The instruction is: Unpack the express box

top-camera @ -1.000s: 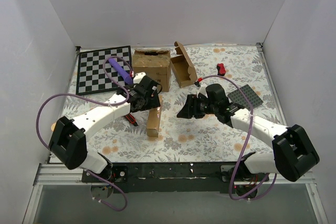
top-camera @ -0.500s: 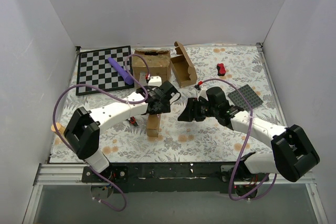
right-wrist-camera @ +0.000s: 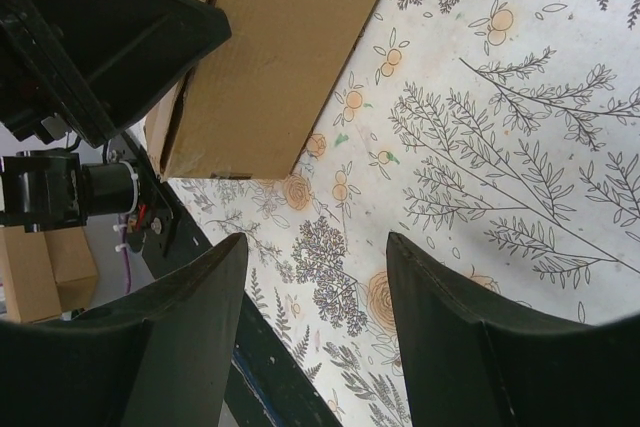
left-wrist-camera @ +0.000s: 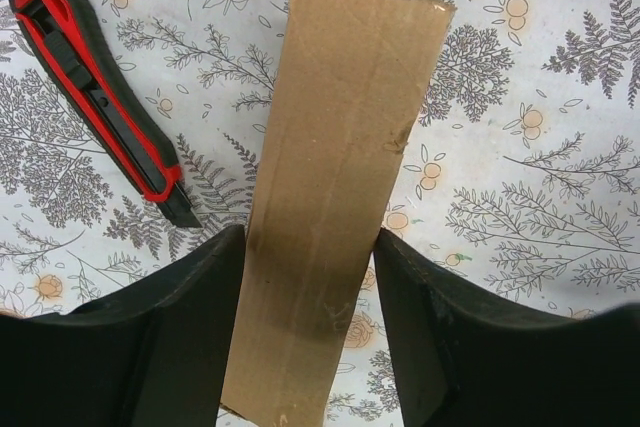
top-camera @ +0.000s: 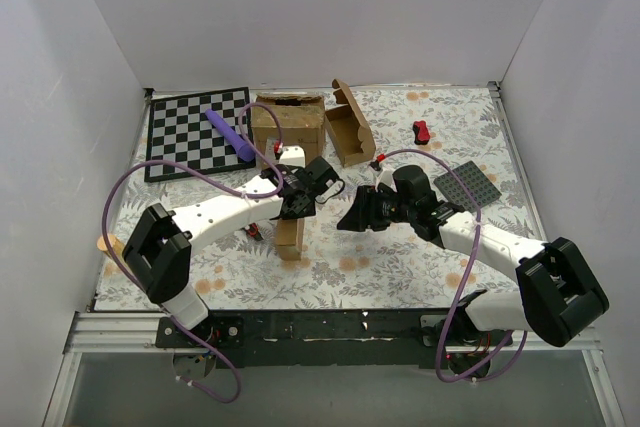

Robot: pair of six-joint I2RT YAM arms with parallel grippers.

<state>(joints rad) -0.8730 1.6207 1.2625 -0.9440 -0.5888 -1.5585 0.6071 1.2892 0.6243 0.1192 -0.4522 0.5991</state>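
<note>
The express box (top-camera: 290, 235), a small flat plain brown mailer, stands on its narrow side on the floral cloth at centre. My left gripper (top-camera: 300, 209) is down over its far end. In the left wrist view both fingers are at the sides of the box (left-wrist-camera: 335, 177), with the left gripper (left-wrist-camera: 310, 247) closing on it. My right gripper (top-camera: 352, 215) hovers just right of the box, open and empty. In the right wrist view its jaws (right-wrist-camera: 315, 277) are wide apart over bare cloth, with the box (right-wrist-camera: 280, 47) and a left finger (right-wrist-camera: 100, 37) at upper left.
A red and black box cutter (top-camera: 253, 230) lies left of the box, also in the left wrist view (left-wrist-camera: 100, 97). Behind stand a large printed carton (top-camera: 288, 127) and an open small mailer (top-camera: 350, 135). A checkerboard (top-camera: 190, 132) with a purple object (top-camera: 230, 134) lies back left. A red object (top-camera: 422, 131) and a grey studded plate (top-camera: 468, 185) lie right.
My left gripper has moved only a little over the box, closing on it. The right gripper has barely moved.
</note>
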